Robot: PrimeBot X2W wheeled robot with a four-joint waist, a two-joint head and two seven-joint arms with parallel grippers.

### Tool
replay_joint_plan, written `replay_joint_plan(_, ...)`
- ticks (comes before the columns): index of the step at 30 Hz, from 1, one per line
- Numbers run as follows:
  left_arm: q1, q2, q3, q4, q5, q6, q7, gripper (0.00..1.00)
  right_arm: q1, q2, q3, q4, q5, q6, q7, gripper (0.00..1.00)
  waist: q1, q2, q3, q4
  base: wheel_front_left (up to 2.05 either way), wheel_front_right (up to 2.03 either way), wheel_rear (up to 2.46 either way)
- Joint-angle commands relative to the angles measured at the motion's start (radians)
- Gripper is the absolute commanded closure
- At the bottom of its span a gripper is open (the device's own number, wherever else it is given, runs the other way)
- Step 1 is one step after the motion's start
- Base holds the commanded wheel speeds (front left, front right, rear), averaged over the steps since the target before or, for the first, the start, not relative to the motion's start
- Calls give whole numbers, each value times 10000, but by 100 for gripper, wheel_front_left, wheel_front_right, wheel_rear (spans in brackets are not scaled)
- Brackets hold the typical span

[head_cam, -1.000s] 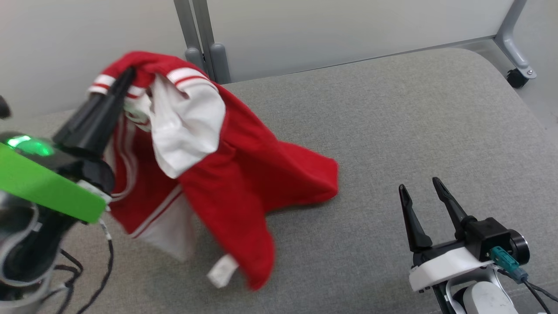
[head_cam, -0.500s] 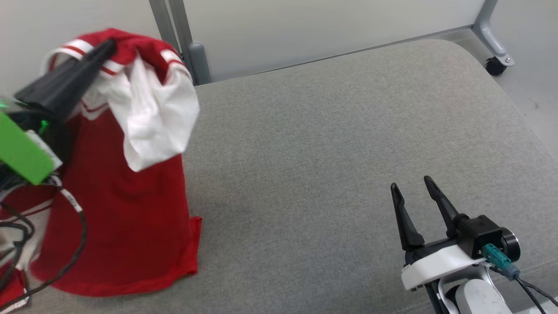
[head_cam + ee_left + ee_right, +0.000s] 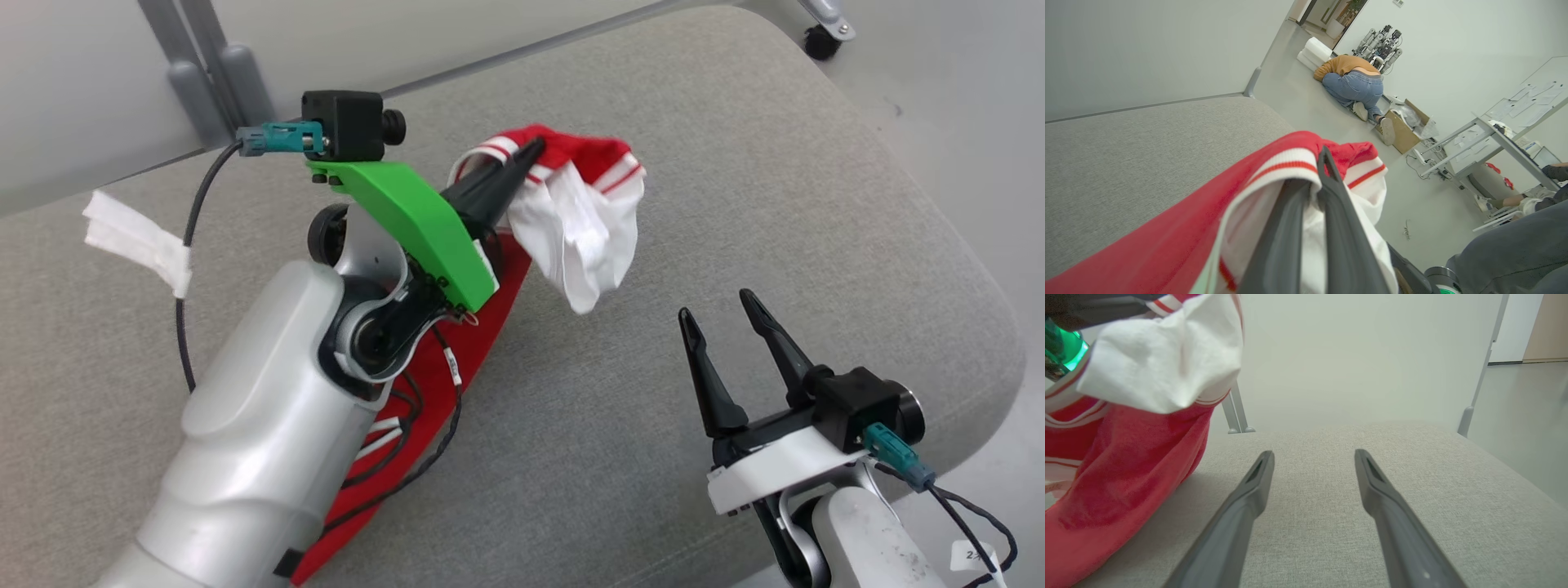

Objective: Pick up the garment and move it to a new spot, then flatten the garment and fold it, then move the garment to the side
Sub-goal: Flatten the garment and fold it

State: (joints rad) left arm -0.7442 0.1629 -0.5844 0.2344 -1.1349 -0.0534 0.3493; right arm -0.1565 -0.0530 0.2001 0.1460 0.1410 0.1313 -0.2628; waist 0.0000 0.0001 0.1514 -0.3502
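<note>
Far left of the head view: a white tag on the left arm's cable (image 3: 816, 204), new to the frame. Came into view with the left arm and its cable. From a swing of the head camera: the metal posts (image 3: 204, 73) sliding toward the upper left corner.

Left of centre: the pale left arm (image 3: 269, 425), now reaching diagonally up the frame, where a second ago only its wrist showed at the left edge.

Upper centre: the left gripper (image 3: 532, 151), clenched on the striped collar of the garment (image 3: 584, 229), the same pinch as before. Garment hangs bunched, white sleeve drooping just right of the fingers, red body trailing back under the arm toward the lower left. In the right wrist view, lower red folds still touching the surface at the left edge.

Lower right: the right gripper (image 3: 714, 304), jaws spread and empty, apart from the cloth, unchanged.

Reads as the carry to a new spot under way. Flattening, folding and moving aside not yet begun.
</note>
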Motion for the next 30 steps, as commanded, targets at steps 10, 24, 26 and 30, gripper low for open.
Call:
replay_joint_plan(10, -322, -981, -2162, 3742, 2267, -628, -2296, 0, 317, 27, -417, -73, 278, -10, -31, 0, 0, -1, 799, -1121, 0, 0, 0)
replay_joint_plan(24, 2121, 3, -1919, 2345, 3176, 1061, -5828, 0, 888, -11, -1083, -330, -295, -10, -31, 0, 0, -1, -450, 571, 0, 0, 0)
replay_joint_plan(26, 2878, 513, -1602, 1899, 3242, 1570, -5966, 0, 1044, -50, -1119, -337, -329, -10, -31, 0, 0, -1, -585, 823, 0, 0, 0)
replay_joint_plan(30, 4353, 1385, -716, 1034, 3124, 2564, -6096, 0, 1225, -121, -1156, -389, -337, -10, -31, 0, 0, -1, -614, 1328, 0, 0, 0)
